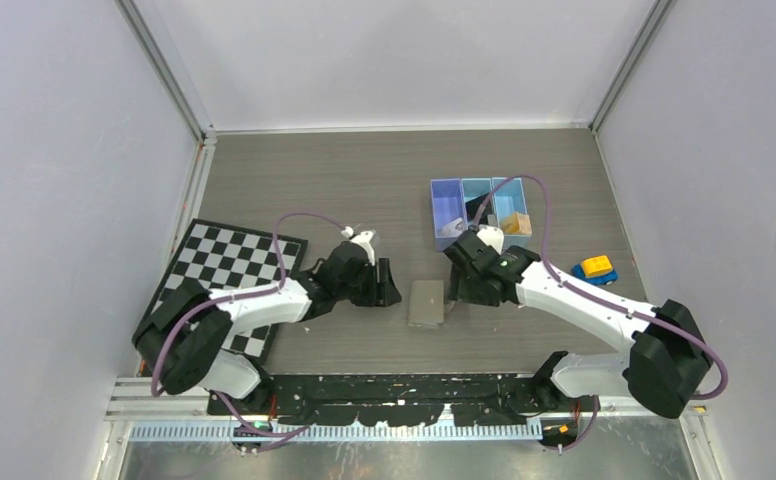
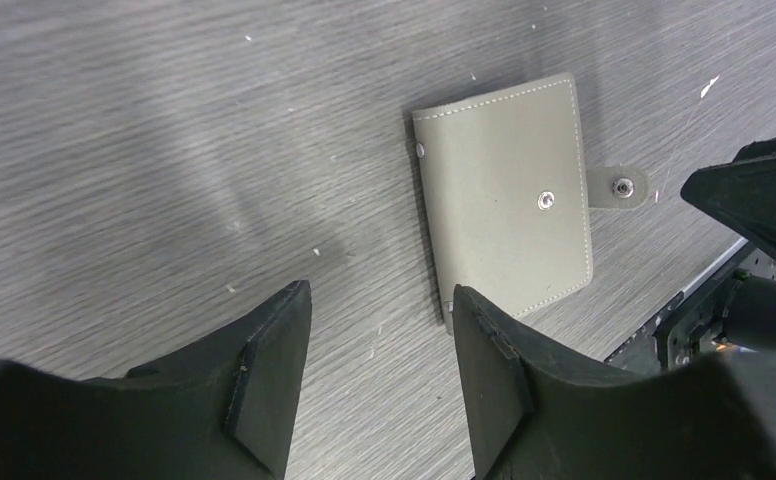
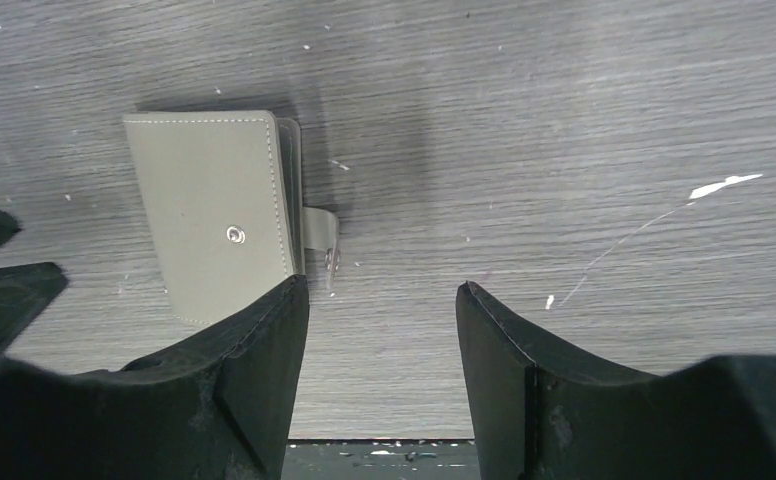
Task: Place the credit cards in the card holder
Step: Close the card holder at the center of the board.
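Card holder (image 2: 504, 195) shut, tab (image 2: 619, 187) unsnapped — tray (image 1: 447, 205) beyond

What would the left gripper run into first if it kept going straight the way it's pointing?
Probably the card holder: one finger of the left gripper lines up with its near corner, while the gap faces bare table beside it. Height above the table is unclear.

Card holder (image 2: 504, 200) folded shut, so inside not visible; its near corner sits behind a finger (image 2: 489, 350) of left claw (image 2: 379, 300). Top view: blue tray (image 1: 447, 186) partly covered by right arm (image 1: 564, 292), contents too small to ID. Chessboard (image 1: 226, 258) partly under left arm (image 1: 254, 305).
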`<state>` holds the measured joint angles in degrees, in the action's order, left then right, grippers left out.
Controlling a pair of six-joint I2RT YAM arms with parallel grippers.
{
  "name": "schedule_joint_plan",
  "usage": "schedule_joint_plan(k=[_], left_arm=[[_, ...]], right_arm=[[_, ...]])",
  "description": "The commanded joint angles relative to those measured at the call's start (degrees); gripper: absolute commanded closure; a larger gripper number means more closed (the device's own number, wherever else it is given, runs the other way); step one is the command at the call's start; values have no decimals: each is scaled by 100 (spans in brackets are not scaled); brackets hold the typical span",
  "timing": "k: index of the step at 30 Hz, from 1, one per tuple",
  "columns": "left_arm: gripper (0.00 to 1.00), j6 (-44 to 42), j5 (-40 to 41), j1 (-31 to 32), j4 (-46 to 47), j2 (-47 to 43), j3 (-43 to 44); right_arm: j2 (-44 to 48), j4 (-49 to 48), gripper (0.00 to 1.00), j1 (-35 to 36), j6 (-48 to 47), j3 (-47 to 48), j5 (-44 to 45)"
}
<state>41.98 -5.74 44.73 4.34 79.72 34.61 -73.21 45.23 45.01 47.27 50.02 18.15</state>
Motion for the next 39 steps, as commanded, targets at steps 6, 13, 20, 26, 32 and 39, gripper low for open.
schedule_joint_plan(k=[6,13,20,26,32,39], left_arm=[[44,241,-195,185,694,806,586],[44,142,-224,230,494,1181,874],[44,-5,-119,294,203,1365,1031],[43,-84,-116,330,20,1538,1174],[43,-105,-110,335,-55,1600,1202],[43,-149,-92,351,-177,1644,1171]], right_arm=[[425,-1336,46,-445,624,-684,-996],[262,-1380,58,-461,566,-743,-1070],[167,-1528,65,-456,486,-825,-1248],[169,-1386,70,-457,415,-855,-1108],[167,-1387,72,-455,421,-883,-1087],[105,-1399,74,-458,416,-948,-1077]])
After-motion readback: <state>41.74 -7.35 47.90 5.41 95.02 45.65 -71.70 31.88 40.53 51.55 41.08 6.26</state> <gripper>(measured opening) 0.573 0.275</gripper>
